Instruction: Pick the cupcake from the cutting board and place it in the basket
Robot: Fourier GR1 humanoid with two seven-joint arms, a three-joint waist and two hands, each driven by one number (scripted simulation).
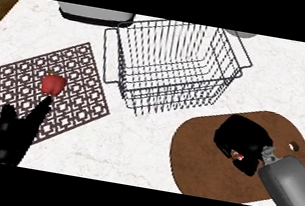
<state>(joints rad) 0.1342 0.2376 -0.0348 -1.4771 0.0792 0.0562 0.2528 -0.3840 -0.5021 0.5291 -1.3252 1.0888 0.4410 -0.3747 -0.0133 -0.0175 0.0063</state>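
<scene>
On my feed the white counter [279, 75] fills nearly the whole view, with wood floor showing at its far corners. The wire basket [180, 87] stands upright at the middle, towards the far edge. The brown board [197, 168] lies near right, just beside the basket's near corner but apart from it, and it has a small hole by its right rim. A patterned brown mat [79, 70] lies turned at an angle on the left, well apart from the board. A grey appliance [92, 14] sits at the far edge, left of the basket, and I can see only its near part. A pale round thing [239, 34] peeks in at the far edge behind the basket's right corner; I cannot tell what it is.

My right hand [240, 135] is down on the board with its fingers clenched round the cupcake [237, 153], and the grey forearm comes in from the lower right. My left hand [11, 137] rests at the lower left over the mat's near edge, fingers straight and released, holding nothing.

A red pepper [53, 84] stands on the mat, just beyond the left fingertips.

The cupcake is on the board, almost wholly hidden under the right hand. Only a small red and pale speck shows at the hand's near side.
</scene>
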